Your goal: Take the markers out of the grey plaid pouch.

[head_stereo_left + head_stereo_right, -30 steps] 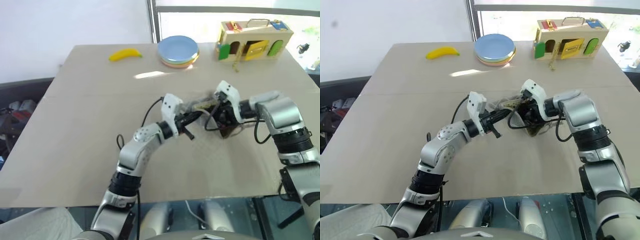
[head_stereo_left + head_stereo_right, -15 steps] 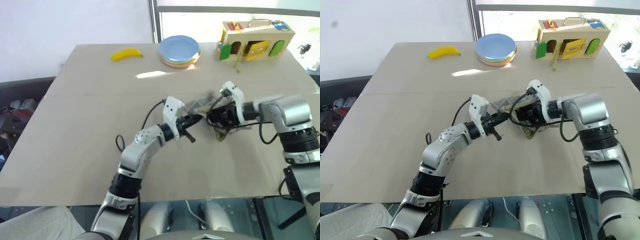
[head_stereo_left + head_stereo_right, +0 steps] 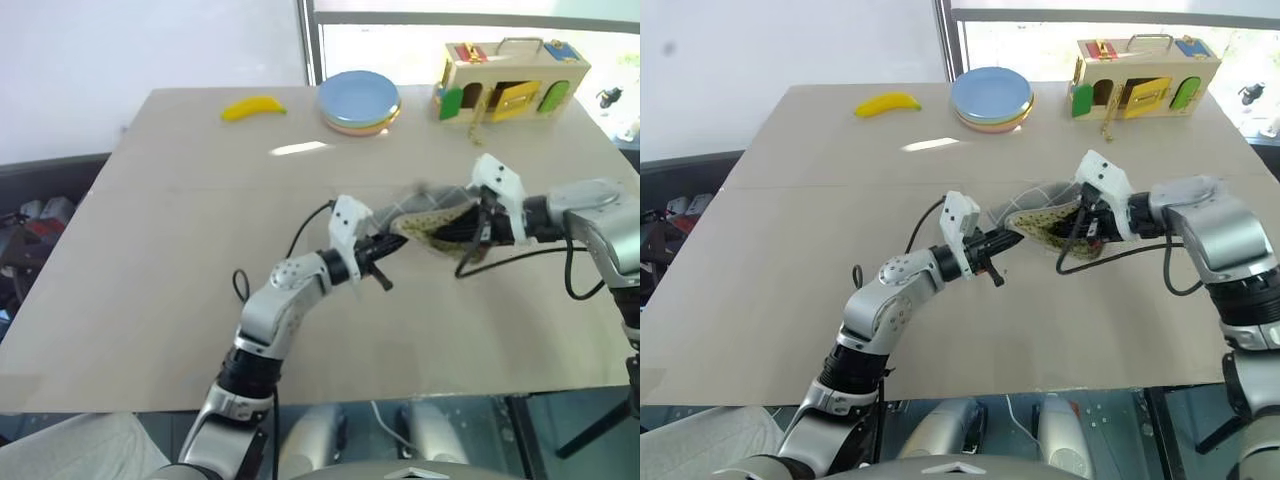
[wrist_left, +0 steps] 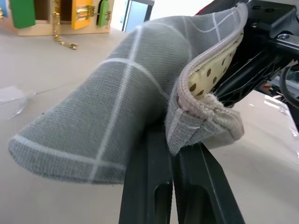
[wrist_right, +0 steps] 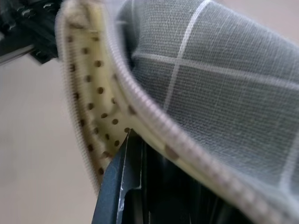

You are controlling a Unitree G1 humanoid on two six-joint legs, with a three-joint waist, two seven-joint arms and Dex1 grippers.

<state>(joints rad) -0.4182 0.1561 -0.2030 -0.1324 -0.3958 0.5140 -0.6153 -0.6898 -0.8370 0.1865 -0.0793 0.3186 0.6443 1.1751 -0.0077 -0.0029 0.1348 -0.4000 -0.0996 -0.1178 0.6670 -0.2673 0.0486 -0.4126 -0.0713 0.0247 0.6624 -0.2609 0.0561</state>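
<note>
The grey plaid pouch (image 3: 425, 212) hangs stretched between my two grippers above the middle of the table. My left gripper (image 3: 388, 238) is shut on the pouch's left end; in the left wrist view its fingers (image 4: 149, 186) pinch the corner by the zipper. My right gripper (image 3: 470, 228) reaches into the pouch at the right end. Both of its fingers (image 5: 121, 186) lie inside the open mouth against the cream dotted lining (image 5: 88, 93). The markers are hidden.
A yellow banana (image 3: 252, 107), a stack of round plates (image 3: 358, 100) and a wooden latch box (image 3: 510, 80) stand along the table's far edge. Bare tabletop lies under and around the pouch.
My right gripper has moved to the right and up and rolled, drawing the pouch out long and showing its dotted lining. The left gripper has stayed in place.
</note>
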